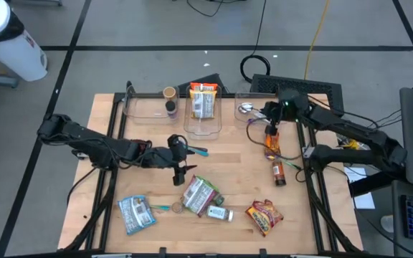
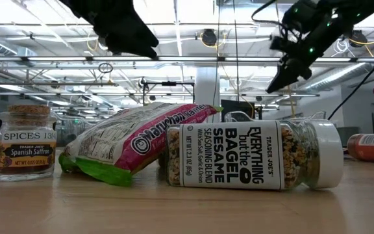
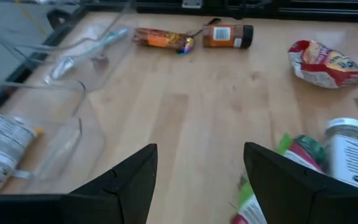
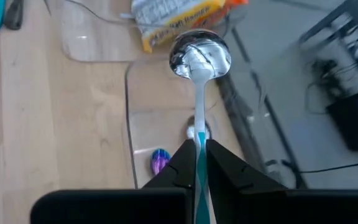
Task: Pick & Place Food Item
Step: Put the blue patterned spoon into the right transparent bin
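My right gripper (image 1: 269,116) is shut on a spoon with a teal handle, whose metal bowl (image 4: 201,53) is over the right clear container (image 1: 248,107) at the table's far edge. My left gripper (image 1: 181,169) is open and empty above the table's middle, just on the far side of a green-and-pink noodle packet (image 1: 199,193). The packet lies tilted beside a seasoning bottle (image 1: 219,213) on its side. In the left wrist view the open fingers (image 3: 129,180) frame bare wood, with the packet (image 3: 291,155) to one side. My right gripper pinches the spoon's teal handle (image 4: 199,155) between its two fingers. The fingers lie along the handle and come from the table's right. The spoon sticks out past the fingertips, its bowl facing up (image 1: 244,109) over the right container. I cannot tell whether the bowl touches the container.
The middle container (image 1: 203,118) holds a food packet (image 1: 203,100), and the left one (image 1: 145,107) holds small jars (image 1: 170,100). A blue packet (image 1: 136,213), a red packet (image 1: 264,215), an orange wrapper (image 1: 271,140), a spice bottle (image 1: 278,172) and a saffron jar (image 2: 23,143) lie about.
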`<move>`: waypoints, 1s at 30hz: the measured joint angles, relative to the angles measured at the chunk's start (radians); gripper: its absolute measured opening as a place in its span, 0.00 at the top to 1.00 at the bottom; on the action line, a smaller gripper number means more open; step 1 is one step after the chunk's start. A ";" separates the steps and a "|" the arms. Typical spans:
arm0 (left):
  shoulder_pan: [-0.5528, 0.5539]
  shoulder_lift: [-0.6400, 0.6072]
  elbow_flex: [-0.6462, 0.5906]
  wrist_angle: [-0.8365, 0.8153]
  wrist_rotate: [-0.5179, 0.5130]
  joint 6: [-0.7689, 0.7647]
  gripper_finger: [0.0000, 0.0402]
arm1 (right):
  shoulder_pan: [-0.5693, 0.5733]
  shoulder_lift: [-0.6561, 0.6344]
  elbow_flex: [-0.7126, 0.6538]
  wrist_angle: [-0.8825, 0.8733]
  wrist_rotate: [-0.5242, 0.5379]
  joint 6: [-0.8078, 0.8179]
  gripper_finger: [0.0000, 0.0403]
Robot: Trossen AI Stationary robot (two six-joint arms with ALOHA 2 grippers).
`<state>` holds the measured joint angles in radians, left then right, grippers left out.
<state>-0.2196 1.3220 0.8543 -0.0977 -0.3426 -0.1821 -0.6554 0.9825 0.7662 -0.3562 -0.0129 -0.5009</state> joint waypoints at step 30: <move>0.188 0.000 0.000 0.022 0.183 0.213 0.38 | -0.191 0.486 0.001 0.189 -0.093 -0.054 0.98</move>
<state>-0.0319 1.3220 0.8543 -0.0759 -0.1592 0.0314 -0.8459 1.4689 0.7670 -0.1669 -0.1055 -0.5548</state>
